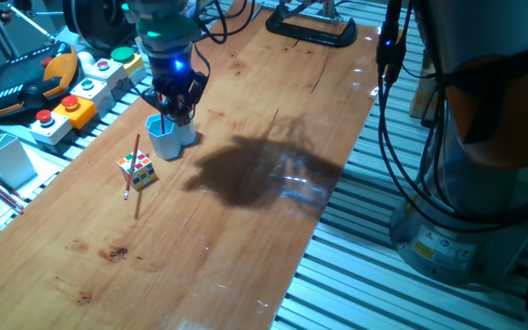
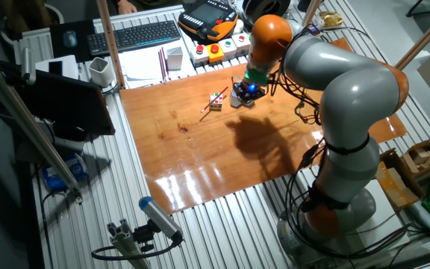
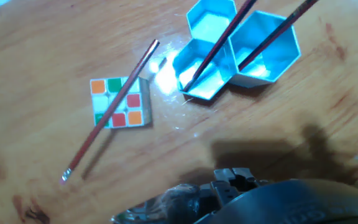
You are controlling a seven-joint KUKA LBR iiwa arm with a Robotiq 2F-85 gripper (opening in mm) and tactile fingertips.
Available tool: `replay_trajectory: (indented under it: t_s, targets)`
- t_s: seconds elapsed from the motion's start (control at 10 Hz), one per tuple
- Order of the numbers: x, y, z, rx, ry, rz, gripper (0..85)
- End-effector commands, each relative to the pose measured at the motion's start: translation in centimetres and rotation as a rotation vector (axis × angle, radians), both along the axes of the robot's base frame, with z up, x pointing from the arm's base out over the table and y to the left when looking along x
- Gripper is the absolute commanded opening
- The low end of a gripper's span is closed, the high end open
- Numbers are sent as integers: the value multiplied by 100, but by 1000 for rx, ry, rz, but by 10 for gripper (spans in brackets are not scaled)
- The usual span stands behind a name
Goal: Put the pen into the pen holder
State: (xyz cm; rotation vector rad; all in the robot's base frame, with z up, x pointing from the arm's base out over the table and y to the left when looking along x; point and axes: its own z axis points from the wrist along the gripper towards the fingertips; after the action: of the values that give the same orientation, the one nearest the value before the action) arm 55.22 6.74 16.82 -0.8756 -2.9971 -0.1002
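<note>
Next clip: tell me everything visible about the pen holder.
The pen holder is light-blue, glossy, plastic-looking: joined hexagonal tubes, open at the top, three openings showing in the hand view. It stands upright on the wooden table, right of the cube, directly under the gripper. Two thin red sticks run down into its openings.

Pens (image 3: 213,50) inside blue holder (image 3: 229,59)
</note>
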Motion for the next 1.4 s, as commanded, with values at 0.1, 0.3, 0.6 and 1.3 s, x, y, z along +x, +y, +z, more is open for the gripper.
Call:
replay_trajectory:
  t_s: [0.1,0.3,0.6,1.3]
  targets:
    - [-13,16,-22,10,3,-10,7]
    - [-40,43,-35,2,5,-12,7]
    - [-94,100,-62,-2,-3,-16,7]
    - [-97,103,-62,-98,-25,-27,7]
